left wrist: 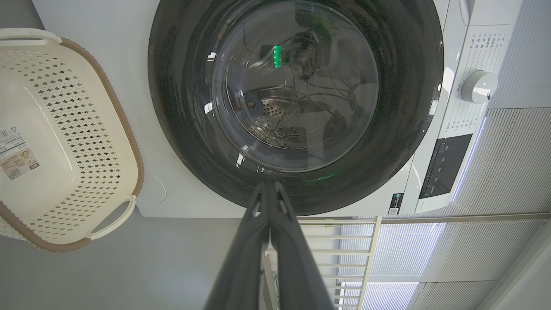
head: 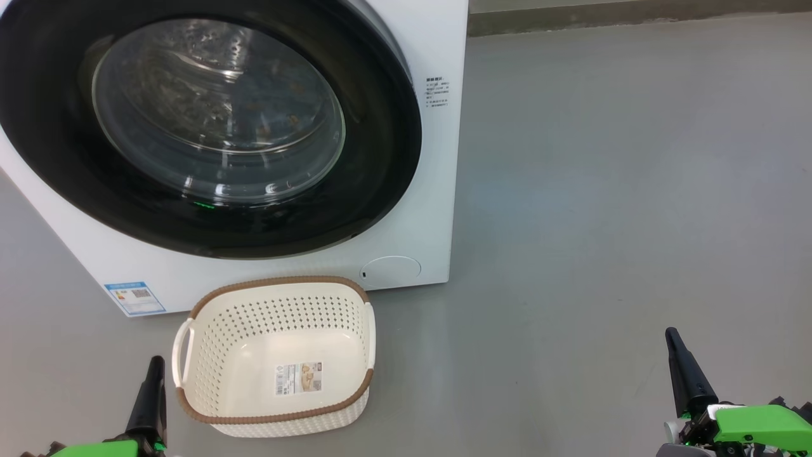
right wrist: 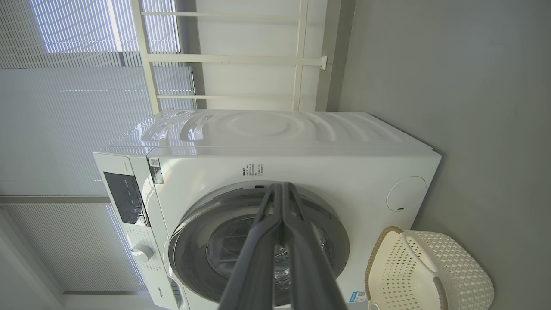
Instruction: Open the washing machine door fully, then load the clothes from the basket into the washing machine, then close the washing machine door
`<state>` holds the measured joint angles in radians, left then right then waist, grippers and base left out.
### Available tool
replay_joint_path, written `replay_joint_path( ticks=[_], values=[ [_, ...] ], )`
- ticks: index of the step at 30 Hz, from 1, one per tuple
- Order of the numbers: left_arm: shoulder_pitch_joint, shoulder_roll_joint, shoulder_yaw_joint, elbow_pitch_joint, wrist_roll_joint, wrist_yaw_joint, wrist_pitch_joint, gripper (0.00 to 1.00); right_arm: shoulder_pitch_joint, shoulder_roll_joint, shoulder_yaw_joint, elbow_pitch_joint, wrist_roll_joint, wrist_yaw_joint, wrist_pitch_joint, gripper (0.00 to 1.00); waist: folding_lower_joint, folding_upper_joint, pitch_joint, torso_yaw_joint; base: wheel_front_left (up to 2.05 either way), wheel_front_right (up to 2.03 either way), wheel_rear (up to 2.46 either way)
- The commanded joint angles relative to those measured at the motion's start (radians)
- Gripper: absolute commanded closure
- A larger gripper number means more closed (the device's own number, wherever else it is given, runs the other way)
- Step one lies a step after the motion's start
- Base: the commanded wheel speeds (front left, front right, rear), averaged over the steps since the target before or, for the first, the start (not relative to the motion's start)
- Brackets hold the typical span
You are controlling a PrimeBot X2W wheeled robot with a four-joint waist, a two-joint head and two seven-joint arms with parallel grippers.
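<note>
Laundry corner, prob. in a home or a mock-up flat, can't tell which. Signs: big white front-load washing machine [right wrist: 301, 172] w/ dial [left wrist: 478, 86] & dark control panel [left wrist: 443, 165], standing on a bare grey floor [head: 602, 190]. Cream perforated basket [head: 279, 355] on the floor just in front of it. Pale blinds [right wrist: 64, 129] & a white railing [right wrist: 232, 58] behind the machine.

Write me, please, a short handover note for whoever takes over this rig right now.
Tools: the left tool is shut and empty, raised in front of the washing machine; the right tool is shut and empty, above the floor.
Things: the washing machine door is closed on the washing machine; the basket is empty, on the floor in front.
Done: the clothes seem to lie behind the glass, so loading and closing look finished.
Left: only check the latch.
</note>
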<state>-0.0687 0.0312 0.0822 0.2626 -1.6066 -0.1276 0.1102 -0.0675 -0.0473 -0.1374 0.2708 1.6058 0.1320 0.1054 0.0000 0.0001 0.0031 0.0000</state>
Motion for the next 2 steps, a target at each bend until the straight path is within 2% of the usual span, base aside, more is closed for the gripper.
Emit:
replay_joint_path(
  ticks=[1, 2],
  values=[
    [-0.039, 0.019, 0.032, -0.018, -0.002, -0.003, 0.004, 1.0, -0.04, -0.004, 0.024, -0.026, 0.003, -0.001, 0.008, 1.0, 0.0, -0.0001, 0.0, 0.0, 0.0, 0.0, 0.0],
    [-0.039, 0.019, 0.032, -0.018, -0.001, -0.003, 0.004, 1.0, -0.04, -0.004, 0.024, -0.026, 0.003, -0.001, 0.008, 1.0, 0.0, -0.0001, 0.0, 0.0, 0.0, 0.0, 0.0]
  ],
)
